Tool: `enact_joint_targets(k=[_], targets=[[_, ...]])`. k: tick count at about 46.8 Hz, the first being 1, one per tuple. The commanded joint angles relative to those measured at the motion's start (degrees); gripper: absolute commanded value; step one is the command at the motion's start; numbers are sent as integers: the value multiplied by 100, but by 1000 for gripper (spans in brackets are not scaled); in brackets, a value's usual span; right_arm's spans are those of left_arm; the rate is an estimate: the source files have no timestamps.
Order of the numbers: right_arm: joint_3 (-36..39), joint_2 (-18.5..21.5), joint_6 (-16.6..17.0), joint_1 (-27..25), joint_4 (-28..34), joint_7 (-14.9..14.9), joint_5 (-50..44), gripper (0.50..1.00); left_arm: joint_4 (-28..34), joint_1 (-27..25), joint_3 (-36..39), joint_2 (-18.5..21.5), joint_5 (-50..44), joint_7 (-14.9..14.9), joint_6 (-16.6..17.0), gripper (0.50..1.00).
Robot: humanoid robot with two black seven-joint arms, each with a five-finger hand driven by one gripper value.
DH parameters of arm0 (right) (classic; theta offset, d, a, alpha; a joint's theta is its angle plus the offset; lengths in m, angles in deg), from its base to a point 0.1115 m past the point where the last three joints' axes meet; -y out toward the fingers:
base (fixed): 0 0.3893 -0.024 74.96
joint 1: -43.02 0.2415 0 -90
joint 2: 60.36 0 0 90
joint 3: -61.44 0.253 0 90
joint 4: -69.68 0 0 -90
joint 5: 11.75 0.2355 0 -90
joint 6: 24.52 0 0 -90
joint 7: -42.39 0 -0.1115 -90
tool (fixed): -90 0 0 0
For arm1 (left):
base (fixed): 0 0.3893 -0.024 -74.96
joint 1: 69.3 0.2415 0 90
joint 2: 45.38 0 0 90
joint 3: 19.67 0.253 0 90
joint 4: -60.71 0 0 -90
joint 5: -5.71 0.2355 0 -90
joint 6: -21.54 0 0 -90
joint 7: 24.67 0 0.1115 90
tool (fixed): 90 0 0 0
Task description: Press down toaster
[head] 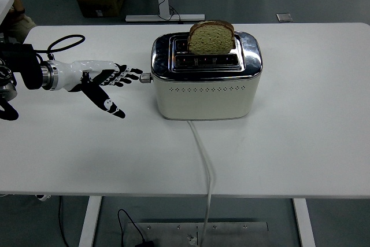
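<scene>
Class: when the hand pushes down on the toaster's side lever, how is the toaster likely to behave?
The toaster looks squat and broad-based, so it probably won't tip. On the smooth white table it might slide slightly. The small lever sits off to one side, so the left hand may slip off.

Lab: bare floor, adjustable white table (324, 143)

The left arm (23, 65) is black, ending in a silver ribbed ring at the wrist. The left hand (98, 79) has a white shell over its back, black jointed fingers (128, 73) with small white marks, and a black thumb. A black cable (63, 43) loops above the wrist.
</scene>
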Motion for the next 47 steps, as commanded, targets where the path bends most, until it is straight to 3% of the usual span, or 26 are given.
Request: enact_joint_targets(k=[1, 47], targets=[[9, 0, -2, 0, -1, 0, 0, 998, -7, 18, -1, -17, -1, 0, 1, 1000], [9, 0, -2, 0, -1, 0, 0, 998, -570, 343, -1, -438, -9, 0, 10, 1000]])
